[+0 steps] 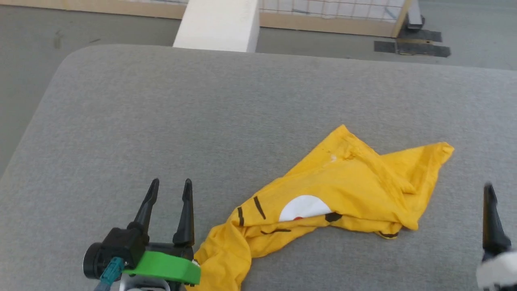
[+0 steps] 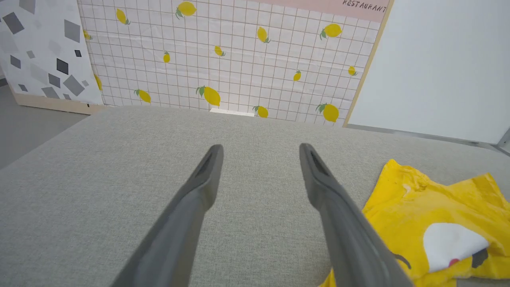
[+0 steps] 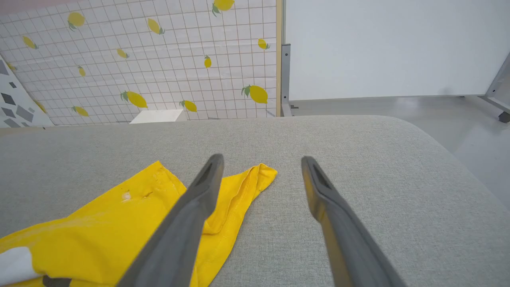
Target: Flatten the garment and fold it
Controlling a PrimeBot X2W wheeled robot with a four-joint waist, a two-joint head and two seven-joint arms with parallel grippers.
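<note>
- Head view: the T-shirt [image 1: 343, 190] is seen crumpled on the grey padded surface [image 1: 161, 101], right of the middle and toward the near edge. Part of its printed face is tucked under a fold. A twisted tail of cloth runs down beside the base of the left gripper [image 1: 171, 182]. That gripper is held with its fingers spread, and nothing is between them.
- Left wrist view: the two fingers are seen wide apart over bare padding. The T-shirt lies off to their right, clear of the tips. Lower down, one finger crosses the cloth in the picture, but it does not touch it.
- Right wrist view: the right gripper [image 3: 261, 158] is likewise spread and empty. A yellow corner of the T-shirt lies by the tip of its left finger; the finger does not touch it.
- Step in hand: flattening is judged barely begun, since the layers are bunched and no fold has been made.
- Next move: two well-separated edges would need to be found, one pinched by each gripper, and drawn apart until the cloth lies flat. A low approach is called for, so that a single layer is caught.
</note>
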